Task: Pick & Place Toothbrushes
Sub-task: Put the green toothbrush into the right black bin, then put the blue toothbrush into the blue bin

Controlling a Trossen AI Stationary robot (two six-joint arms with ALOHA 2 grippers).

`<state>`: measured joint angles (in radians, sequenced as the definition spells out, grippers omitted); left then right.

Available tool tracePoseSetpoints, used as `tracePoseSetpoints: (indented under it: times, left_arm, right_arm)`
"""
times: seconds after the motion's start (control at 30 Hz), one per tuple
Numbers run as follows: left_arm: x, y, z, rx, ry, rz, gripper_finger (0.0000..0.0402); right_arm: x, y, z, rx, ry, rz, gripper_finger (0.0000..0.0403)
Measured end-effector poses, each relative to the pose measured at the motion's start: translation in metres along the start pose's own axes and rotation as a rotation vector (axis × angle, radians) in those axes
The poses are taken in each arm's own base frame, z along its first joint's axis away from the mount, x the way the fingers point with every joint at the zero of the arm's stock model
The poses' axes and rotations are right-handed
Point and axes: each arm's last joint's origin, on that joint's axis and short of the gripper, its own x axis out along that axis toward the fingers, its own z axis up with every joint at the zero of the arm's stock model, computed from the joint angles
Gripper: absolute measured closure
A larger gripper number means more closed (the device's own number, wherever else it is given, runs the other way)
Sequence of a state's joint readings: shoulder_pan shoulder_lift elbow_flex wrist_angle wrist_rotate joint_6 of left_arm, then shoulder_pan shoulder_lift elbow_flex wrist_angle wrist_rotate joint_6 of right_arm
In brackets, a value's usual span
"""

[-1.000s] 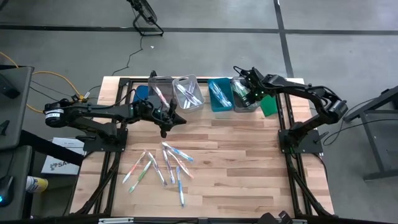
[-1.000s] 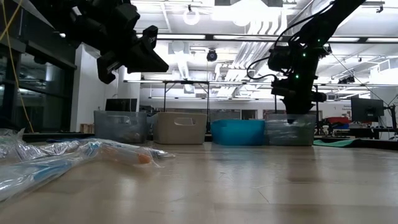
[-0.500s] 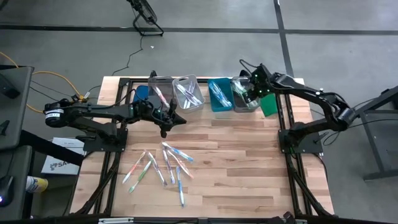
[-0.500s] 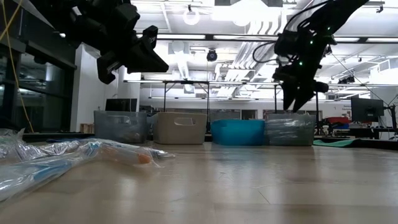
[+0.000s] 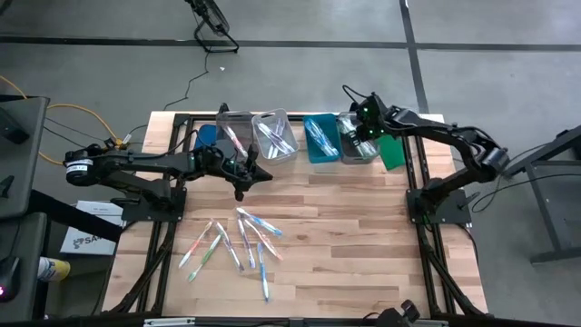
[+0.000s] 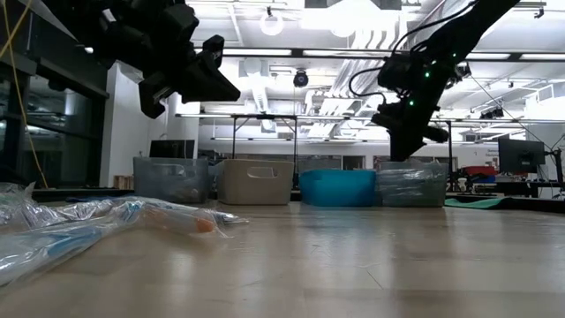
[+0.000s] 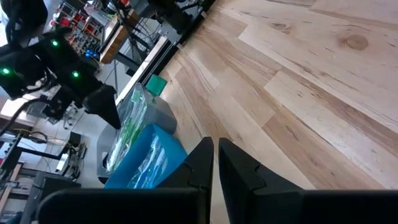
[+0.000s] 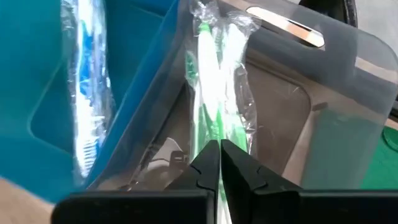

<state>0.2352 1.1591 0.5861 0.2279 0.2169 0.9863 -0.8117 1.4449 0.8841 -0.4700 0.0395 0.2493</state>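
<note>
My right gripper (image 5: 360,133) hangs pinched shut and empty above the grey bin (image 5: 359,138) at the upper right of the overhead frame; wrapped green toothbrushes (image 8: 211,102) lie in that bin directly beneath my fingertips. My left gripper (image 5: 263,174), also closed on nothing, hovers left of centre. Below it, in the lower middle, loose toothbrushes (image 5: 238,243) lie scattered on the wooden table (image 5: 363,236).

Four bins stand in a row across the worktop (image 6: 353,256); the teal bin (image 6: 337,187) sits third. The right gripper (image 6: 402,146) hangs above the clear bin (image 6: 411,185) beside it, empty.
</note>
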Motion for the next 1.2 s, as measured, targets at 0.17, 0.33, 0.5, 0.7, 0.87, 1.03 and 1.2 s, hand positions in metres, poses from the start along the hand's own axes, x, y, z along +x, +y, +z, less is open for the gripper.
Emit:
tracePoseSetpoints:
  times: [0.17,0.33,0.5,0.7,0.87,1.03,1.2]
  left_arm:
    - [0.0,0.0,0.0,0.0,0.0,0.0,0.038]
    - [0.0,0.0,0.0,0.0,0.0,0.0,0.038]
    - [0.0,0.0,0.0,0.0,0.0,-0.001,0.038]
    - [0.0,0.0,0.0,0.0,0.001,-0.002,0.038]
    - [0.0,0.0,0.0,-0.001,0.001,-0.002,0.038]
    - [0.0,0.0,0.0,-0.001,0.003,-0.001,0.038]
    - [0.0,-0.001,-0.001,-0.002,0.018,-0.002,0.038]
  right_arm:
    - [0.01,-0.001,-0.002,0.01,0.029,-0.036,0.04]
    - [0.022,-0.001,-0.004,0.008,0.065,-0.048,0.04]
    - [0.023,-0.001,-0.003,0.009,0.056,-0.06,0.0401]
    - [0.004,-0.001,0.001,0.01,-0.016,-0.058,0.0401]
    - [-0.016,-0.002,0.003,0.013,-0.072,-0.04,0.0401]
    - [-0.033,0.0,-0.003,0.003,-0.059,0.014,0.0401]
    - [-0.052,0.011,-0.016,-0.073,-0.032,0.003,0.0401]
